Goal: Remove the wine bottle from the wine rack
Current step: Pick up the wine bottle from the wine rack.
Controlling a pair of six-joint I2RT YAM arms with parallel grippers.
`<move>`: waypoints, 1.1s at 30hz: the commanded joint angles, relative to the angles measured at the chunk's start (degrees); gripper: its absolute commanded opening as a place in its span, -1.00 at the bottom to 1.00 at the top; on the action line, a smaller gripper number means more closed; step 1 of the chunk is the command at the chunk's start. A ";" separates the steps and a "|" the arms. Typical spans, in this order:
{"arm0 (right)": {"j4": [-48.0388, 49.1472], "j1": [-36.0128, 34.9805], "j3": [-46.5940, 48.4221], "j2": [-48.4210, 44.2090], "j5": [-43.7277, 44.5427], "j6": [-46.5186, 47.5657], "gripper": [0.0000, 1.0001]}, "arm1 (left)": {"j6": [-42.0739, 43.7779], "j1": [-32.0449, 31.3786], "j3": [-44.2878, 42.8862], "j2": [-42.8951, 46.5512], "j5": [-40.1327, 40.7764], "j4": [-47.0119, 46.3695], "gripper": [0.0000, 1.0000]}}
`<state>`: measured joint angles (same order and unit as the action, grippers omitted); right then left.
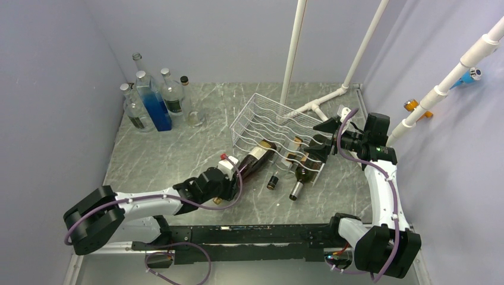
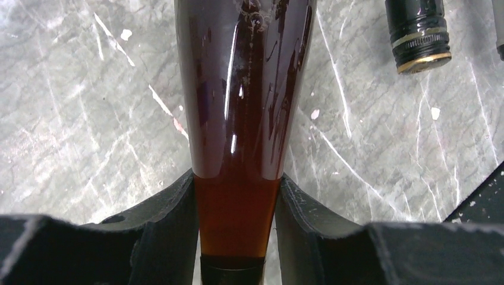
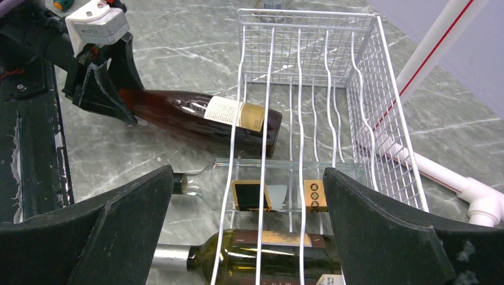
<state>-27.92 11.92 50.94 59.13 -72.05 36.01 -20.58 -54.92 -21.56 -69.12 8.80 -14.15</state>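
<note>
Left wrist view: left gripper [image 2: 236,202] clenched on neck of brown wine bottle [image 2: 241,89]. Right gripper [image 3: 248,181] stood wide apart, empty, facing the wine rack [image 3: 364,71].

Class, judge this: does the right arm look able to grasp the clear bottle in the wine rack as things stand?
Probably not from above: the open right gripper hovers over the clear bottle, but the wine rack has wires crossing over it. Its neck, outside the rack, looks free.
</note>
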 commanded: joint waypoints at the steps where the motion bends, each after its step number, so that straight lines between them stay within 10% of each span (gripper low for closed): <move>1: 0.85 0.22 -0.11 -0.46 -1.85 1.08 0.99 | -3.33 0.69 -0.37 6.68 4.32 -6.98 -1.00; 33: -0.69 -11.03 -0.02 2.51 2.22 4.83 0.99 | -9.27 0.76 -2.76 21.57 1.62 15.34 -1.00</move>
<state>-27.99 3.95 49.95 60.60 -70.83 37.41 -27.14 -54.92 -19.00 -49.95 7.03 6.15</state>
